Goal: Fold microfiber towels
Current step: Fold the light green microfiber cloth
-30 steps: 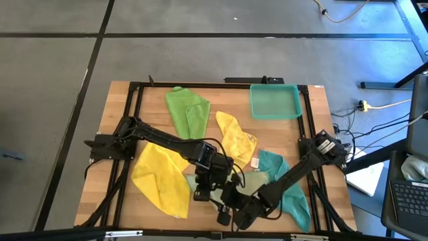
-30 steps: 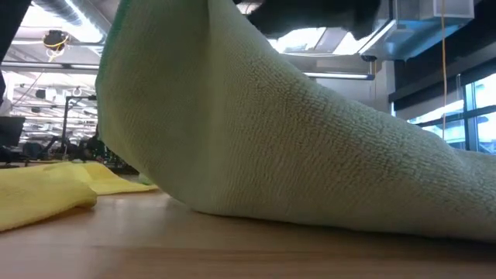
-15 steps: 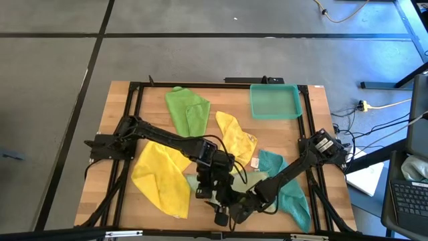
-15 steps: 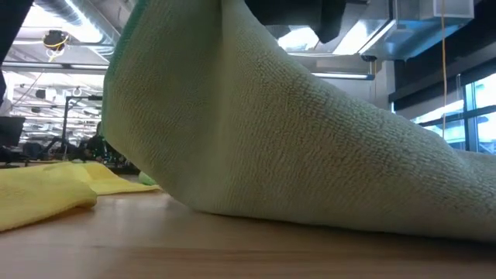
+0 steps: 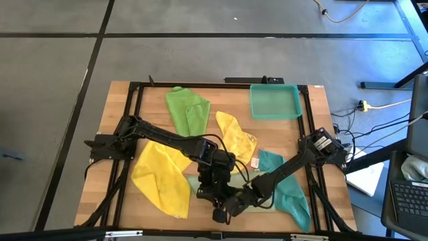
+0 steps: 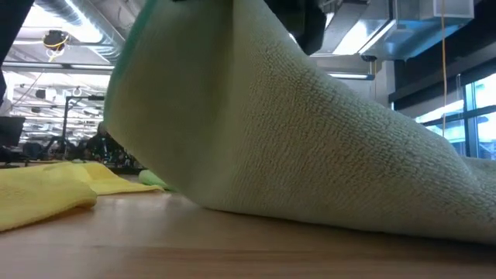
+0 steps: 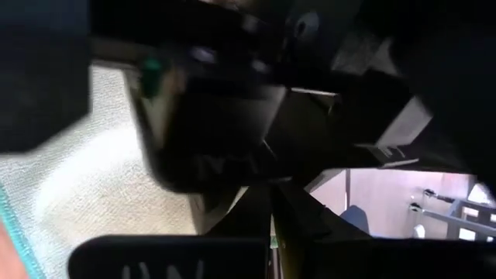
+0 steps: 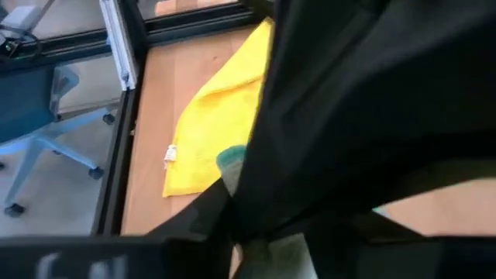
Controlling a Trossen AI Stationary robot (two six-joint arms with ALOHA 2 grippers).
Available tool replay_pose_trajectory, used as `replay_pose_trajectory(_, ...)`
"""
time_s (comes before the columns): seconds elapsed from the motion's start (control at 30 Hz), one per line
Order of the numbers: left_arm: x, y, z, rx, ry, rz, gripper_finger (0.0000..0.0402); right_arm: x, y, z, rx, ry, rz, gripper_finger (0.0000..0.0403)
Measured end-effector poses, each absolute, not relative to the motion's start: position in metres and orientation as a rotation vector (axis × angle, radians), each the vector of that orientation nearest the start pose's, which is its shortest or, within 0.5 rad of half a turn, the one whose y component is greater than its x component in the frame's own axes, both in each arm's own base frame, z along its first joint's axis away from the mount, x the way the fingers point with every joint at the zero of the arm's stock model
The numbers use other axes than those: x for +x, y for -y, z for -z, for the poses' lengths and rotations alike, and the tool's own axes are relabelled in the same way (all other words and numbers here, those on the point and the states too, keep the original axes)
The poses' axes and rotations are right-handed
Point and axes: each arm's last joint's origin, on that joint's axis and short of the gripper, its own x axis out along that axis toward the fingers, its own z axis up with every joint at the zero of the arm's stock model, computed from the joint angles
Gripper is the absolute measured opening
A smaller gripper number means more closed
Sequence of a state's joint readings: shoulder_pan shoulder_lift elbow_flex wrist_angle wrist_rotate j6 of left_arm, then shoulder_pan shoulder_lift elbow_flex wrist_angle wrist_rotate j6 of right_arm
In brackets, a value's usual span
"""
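At the lower centre of the high view, the left pincer [image 5: 215,201] and the right pincer [image 5: 235,205] met over the pale olive-green towel [image 5: 200,185], almost touching each other; whether either was spread or pinching could not be told. On the counter [image 5: 120,201], a yellow towel [image 5: 162,178] lay at lower left, the bright green towel [image 5: 186,111] at upper centre, a second yellow towel [image 5: 236,136] in the middle, and the teal towel [image 5: 286,189] at lower right. A teal tray [image 5: 275,101] sat at upper right.

Across the low view, the olive-green cloth rose in a tall peak, draping to the right, with a yellow towel at far left.

Both wrist views were mostly blocked by dark arm parts.
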State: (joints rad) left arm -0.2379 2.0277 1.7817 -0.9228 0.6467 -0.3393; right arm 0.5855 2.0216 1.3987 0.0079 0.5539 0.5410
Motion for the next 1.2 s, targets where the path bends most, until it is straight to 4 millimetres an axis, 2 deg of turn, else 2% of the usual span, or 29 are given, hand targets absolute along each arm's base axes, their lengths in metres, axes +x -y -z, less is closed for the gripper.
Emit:
replay_pose_trajectory(0.23, 0.408, 0.118, -0.255, -0.527, -1.313, 0.589, 0.0000, 0.381, -0.231, -0.193, 0.256, -0.541, 0.051, 0.0023)
replay_pose_trajectory(0.3, 0.407, 0.118, -0.255, -0.529, -1.315, 0.591, 0.0000, 0.381, -0.231, -0.193, 0.255, -0.545, 0.044, 0.0012)
replay_pose_trajectory(0.47, 0.407, 0.116, -0.255, -0.527, -1.319, 0.590, 0.0000, 0.381, -0.231, -0.193, 0.273, -0.546, 0.047, 0.0022)
replay_pose_trajectory(0.63, 0.401, 0.106, -0.259, -0.491, -1.341, 0.565, 0.0000, 0.382, -0.229, -0.193, 0.280, -0.543, 0.057, 0.0009)
replay_pose_trajectory(0.8, 0.388, 0.091, -0.280, -0.435, -1.328, 0.542, 0.0000, 0.384, -0.228, -0.197, 0.306, -0.502, 0.090, 0.0013)
replay_pose_trajectory(0.9, 0.372, 0.085, -0.303, -0.368, -1.286, 0.540, 0.0008, 0.382, -0.233, -0.193, 0.323, -0.528, 0.051, 0.0019)
replay_pose_trajectory(1.03, 0.355, 0.090, -0.319, -0.234, -1.272, 0.487, 0.0033, 0.382, -0.237, -0.199, 0.326, -0.526, 0.021, 0.0009)
replay_pose_trajectory(1.2, 0.337, 0.094, -0.344, -0.171, -1.199, 0.448, 0.0065, 0.380, -0.237, -0.196, 0.310, -0.551, 0.032, 0.0012)
